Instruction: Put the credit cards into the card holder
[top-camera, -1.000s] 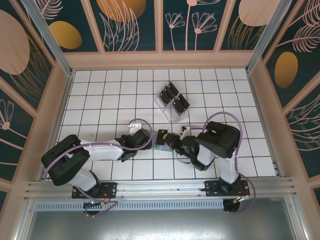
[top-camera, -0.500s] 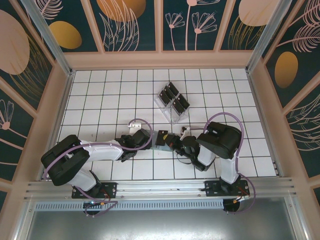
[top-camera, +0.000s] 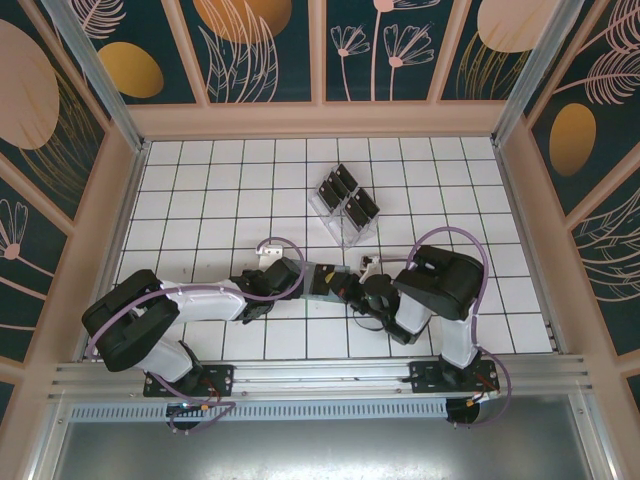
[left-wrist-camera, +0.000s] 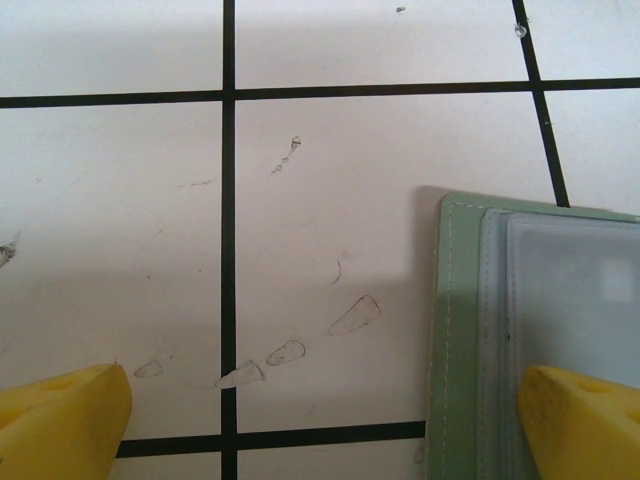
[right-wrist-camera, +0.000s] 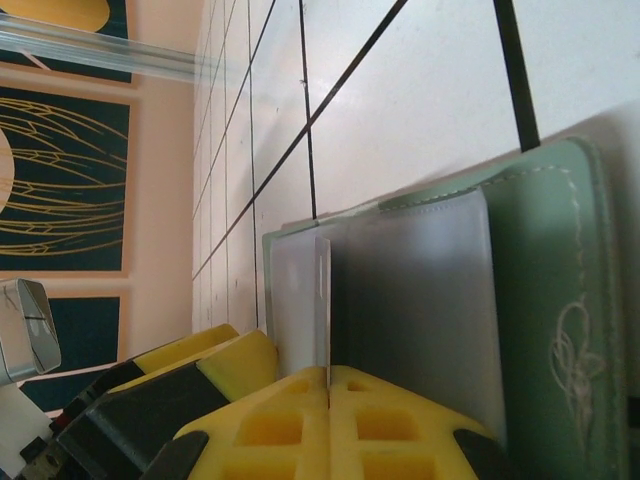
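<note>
Overhead, the green wallet (top-camera: 322, 278) lies on the desk (top-camera: 200, 200) between the arms, and up close the left hand (left-wrist-camera: 325, 405) spreads over its edge while the right hand (right-wrist-camera: 328, 375) pinches a thin black card at its clear pocket (right-wrist-camera: 400, 300).

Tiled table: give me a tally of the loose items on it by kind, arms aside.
small thin black rectangular cards: 4 visible, standing in the rack
clear plastic slotted rack: 1
flat grey-green wallet: 1
Total: 6
</note>
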